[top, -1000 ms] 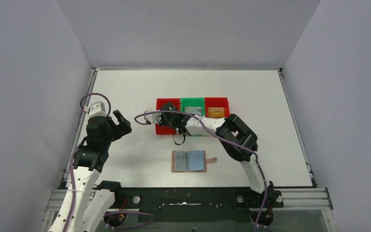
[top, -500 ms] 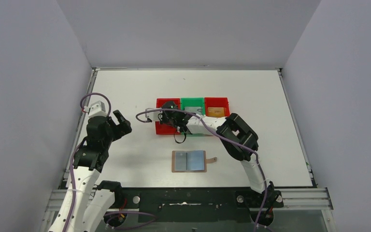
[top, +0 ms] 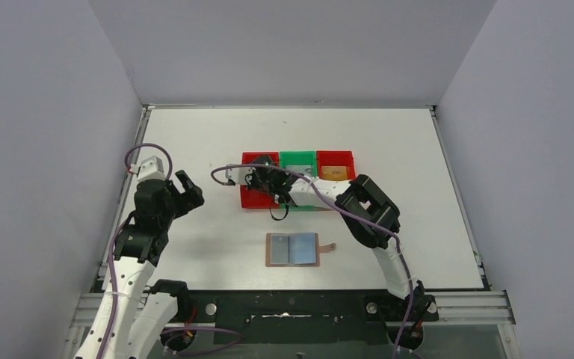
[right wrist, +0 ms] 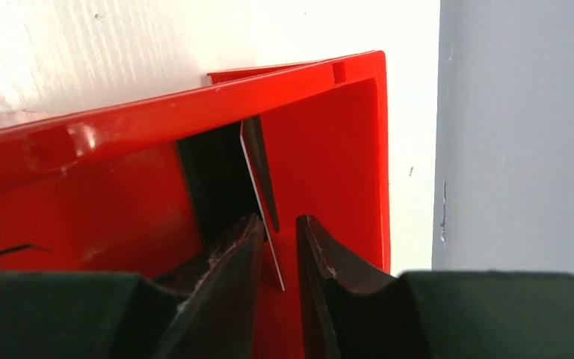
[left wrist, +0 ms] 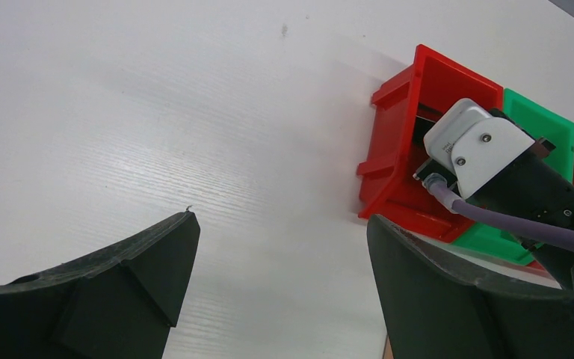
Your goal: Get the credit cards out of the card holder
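The card holder (top: 292,249) lies open on the table near the front, pale blue pockets up, strap tab to the right. My right gripper (top: 260,176) reaches down into the left red bin (top: 248,200). In the right wrist view a thin black credit card (right wrist: 258,172) stands on edge between the fingers of my right gripper (right wrist: 278,224), against the left finger, with a gap to the right one. A gold-orange card (top: 334,173) lies in the right red bin (top: 335,155). My left gripper (top: 187,191) is open and empty, left of the bins.
The green bin (top: 297,158) sits between the two red bins at mid-table. The left wrist view shows the left red bin (left wrist: 396,149) and the right arm's wrist camera (left wrist: 478,146) over it. White walls enclose the table on three sides.
My right gripper has moved a little farther back into the left red bin. The left arm and the card holder have not moved.
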### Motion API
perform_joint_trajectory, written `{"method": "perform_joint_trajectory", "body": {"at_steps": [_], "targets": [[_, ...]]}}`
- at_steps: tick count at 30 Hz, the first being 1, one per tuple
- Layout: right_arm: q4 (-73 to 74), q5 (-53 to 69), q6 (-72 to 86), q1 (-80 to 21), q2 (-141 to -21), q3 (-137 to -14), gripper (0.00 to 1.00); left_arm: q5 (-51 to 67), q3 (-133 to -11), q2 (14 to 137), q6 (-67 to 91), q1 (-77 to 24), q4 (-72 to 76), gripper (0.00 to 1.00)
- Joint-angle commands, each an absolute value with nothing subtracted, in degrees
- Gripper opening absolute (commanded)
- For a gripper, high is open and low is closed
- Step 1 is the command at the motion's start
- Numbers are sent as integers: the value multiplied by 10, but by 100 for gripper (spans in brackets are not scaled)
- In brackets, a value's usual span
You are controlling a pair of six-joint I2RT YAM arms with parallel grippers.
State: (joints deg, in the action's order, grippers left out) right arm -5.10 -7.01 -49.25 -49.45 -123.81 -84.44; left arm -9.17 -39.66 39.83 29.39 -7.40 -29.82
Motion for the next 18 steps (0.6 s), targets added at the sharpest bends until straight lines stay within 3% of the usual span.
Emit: {"method": "perform_joint_trajectory", "body": {"at_steps": [1,18], "targets": [[-70,-72,-463,-489,-1246,-877,27,-83,-398,397,290,-71,-278,84],[-63,-57,-398,-477,-1241,-890,51,-74,-397,403,287,-71,-274,84]]}}
